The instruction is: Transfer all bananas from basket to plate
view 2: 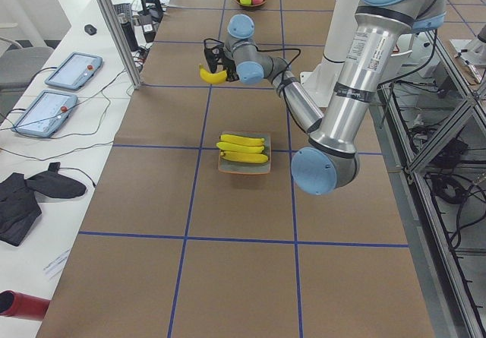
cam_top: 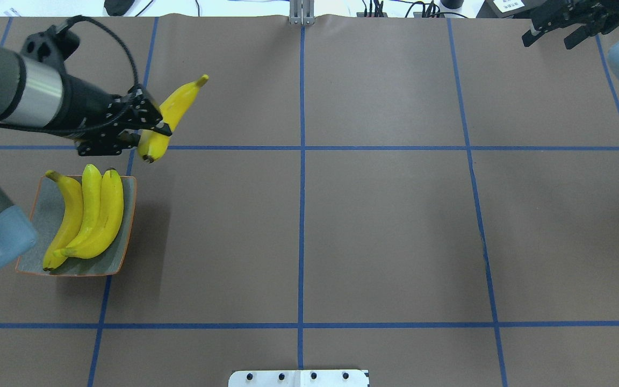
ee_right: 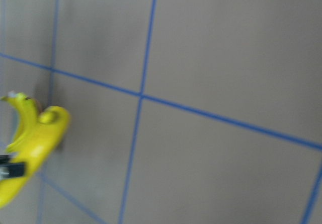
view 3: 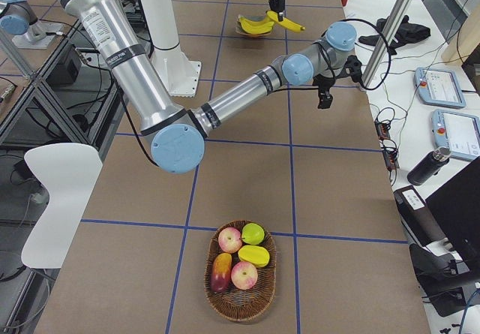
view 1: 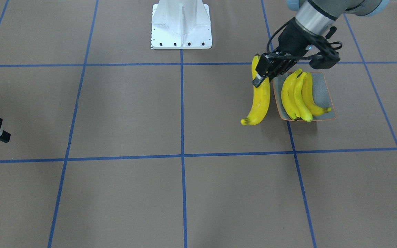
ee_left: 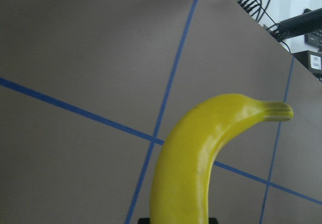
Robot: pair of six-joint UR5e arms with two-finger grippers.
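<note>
Three bananas (cam_top: pixel 92 215) on the plate (view 1: pixel 322 93), one in the left gripper (cam_top: pixel 148 137).
The yellow, curved three lie side by side, touching, on the square grey plate with an orange rim, well in from the surface's left edge. The fourth banana (cam_top: pixel 178 105) is pinched near its middle, just past the plate.

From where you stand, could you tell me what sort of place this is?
Probably a robotics lab: a paper-covered table marked with a blue tape grid, robot arms mounted at it, and teach pendants on the side bench.

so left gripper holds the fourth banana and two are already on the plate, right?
No, three bananas lie on the plate, not two; the overhead view shows them side by side. The left gripper does hold the fourth banana.
</note>
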